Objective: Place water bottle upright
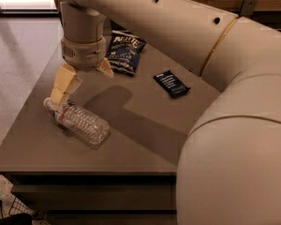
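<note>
1. Found the bottle [84, 124] lying on its side on the table [145, 139], in the table's front-left part, with the white cap toward the table's left edge and the base toward its front.
2. Saw the gripper [83, 85] hanging low over the table's left side, above the bottle's cap end.
3. Noted its jaws spread wide and holding nothing, with one finger [63, 84] down at the bottle's neck, seemingly touching it, and the other higher, toward the table's back.
4. Spotted a dark blue bag [125, 50] lying flat at the table's back edge.
5. Spotted a small dark packet [172, 83] lying flat right of the table's middle.
6. Saw the arm [234, 125] covering the table's right side.
</note>
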`<state>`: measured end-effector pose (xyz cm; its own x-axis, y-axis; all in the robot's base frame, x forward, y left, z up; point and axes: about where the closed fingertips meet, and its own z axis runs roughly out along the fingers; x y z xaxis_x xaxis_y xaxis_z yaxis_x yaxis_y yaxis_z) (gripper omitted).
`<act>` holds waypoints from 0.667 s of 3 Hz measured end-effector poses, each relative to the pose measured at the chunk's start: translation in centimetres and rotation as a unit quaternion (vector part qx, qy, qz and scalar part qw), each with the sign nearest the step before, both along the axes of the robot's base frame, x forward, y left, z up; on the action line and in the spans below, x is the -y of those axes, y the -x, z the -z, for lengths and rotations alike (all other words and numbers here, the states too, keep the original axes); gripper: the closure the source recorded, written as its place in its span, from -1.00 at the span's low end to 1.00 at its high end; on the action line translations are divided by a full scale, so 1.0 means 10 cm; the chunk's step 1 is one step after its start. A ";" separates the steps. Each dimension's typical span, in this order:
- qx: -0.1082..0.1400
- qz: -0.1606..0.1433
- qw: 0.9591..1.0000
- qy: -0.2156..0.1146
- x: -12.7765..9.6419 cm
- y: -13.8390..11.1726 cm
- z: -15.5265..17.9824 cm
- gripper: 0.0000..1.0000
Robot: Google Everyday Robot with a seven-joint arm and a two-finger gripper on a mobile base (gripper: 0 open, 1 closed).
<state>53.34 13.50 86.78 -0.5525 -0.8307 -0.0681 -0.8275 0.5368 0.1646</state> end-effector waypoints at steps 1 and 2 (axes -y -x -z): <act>-0.014 0.006 1.000 0.001 -0.07 0.10 0.11 -1.00; -0.023 0.012 1.000 0.009 -0.13 0.24 0.19 -1.00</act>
